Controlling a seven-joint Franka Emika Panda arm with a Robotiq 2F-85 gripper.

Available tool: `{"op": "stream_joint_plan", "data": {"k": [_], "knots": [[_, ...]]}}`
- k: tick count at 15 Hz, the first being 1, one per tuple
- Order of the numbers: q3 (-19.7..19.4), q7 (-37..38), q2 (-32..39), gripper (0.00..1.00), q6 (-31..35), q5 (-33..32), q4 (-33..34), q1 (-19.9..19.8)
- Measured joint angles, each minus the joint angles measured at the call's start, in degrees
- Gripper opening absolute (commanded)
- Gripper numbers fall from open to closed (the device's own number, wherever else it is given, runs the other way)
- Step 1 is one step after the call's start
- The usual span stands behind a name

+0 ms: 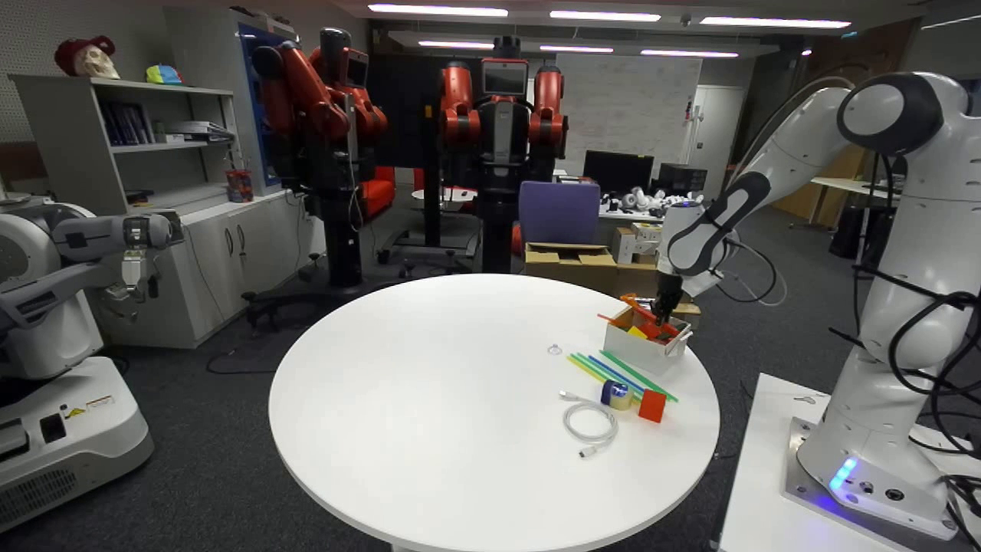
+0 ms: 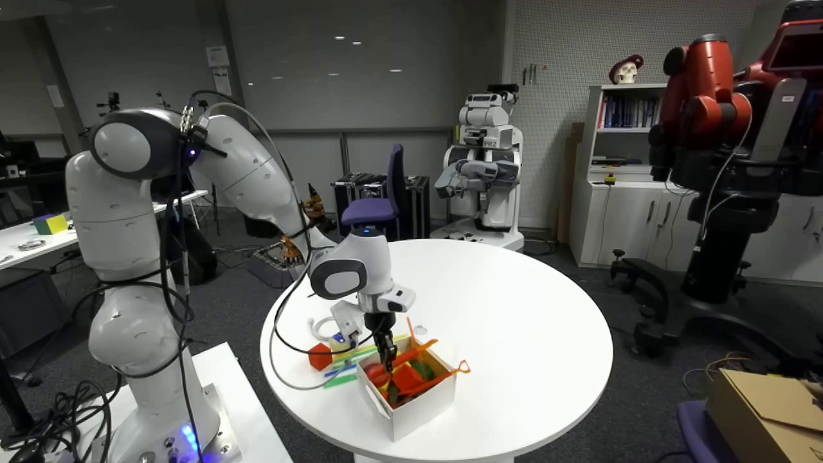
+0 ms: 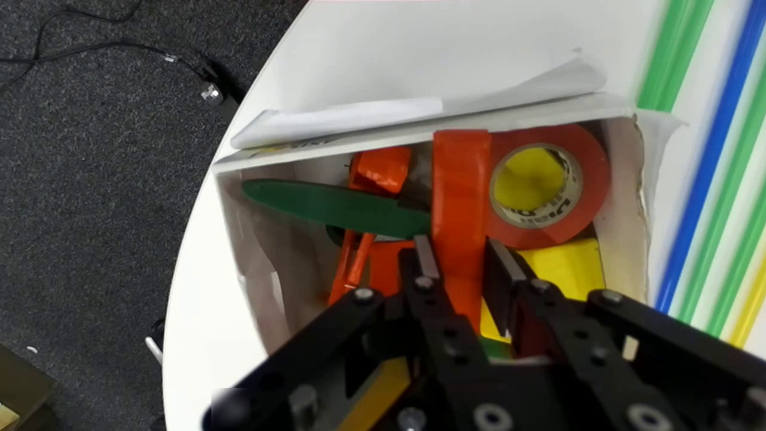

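Observation:
A white cardboard box (image 1: 642, 354) near the table's edge holds a jumble of coloured things. My gripper (image 3: 458, 263) reaches down into it, its fingers (image 3: 426, 258) pressed to both sides of a flat orange strip (image 3: 459, 191). In the wrist view a red tape roll (image 3: 594, 188) lies to the strip's right and a dark green blade-like piece (image 3: 323, 206) to its left. A yellow piece (image 3: 568, 269) shows under the right finger. The strip's lower end is hidden by my gripper. From outside, the gripper (image 2: 389, 366) stands over the box's near-robot side; a thin orange handle (image 2: 463, 368) pokes past the rim.
On the round white table (image 1: 429, 399), several green, blue and yellow sticks (image 1: 617, 373) lie beside the box. Close by are a blue-and-yellow roll (image 1: 616, 395), a red block (image 1: 651, 406), a coiled white cable (image 1: 594, 439) and a small clear ring (image 1: 554, 349).

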Motion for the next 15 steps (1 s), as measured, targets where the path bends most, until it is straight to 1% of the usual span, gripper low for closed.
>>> {"op": "stream_joint_plan", "data": {"k": [4,6,12,15], "knots": [[0.0,0.0,-1.05,0.88,0.01,-1.86,-0.86,0.1],[0.0,0.0,-1.63,1.0,0.02,-2.47,-1.19,0.12],[0.01,0.16,-2.81,1.0,0.01,-3.78,-1.65,0.16],[0.0,0.26,-2.8,1.0,-0.54,-1.62,-1.64,0.1]]}}
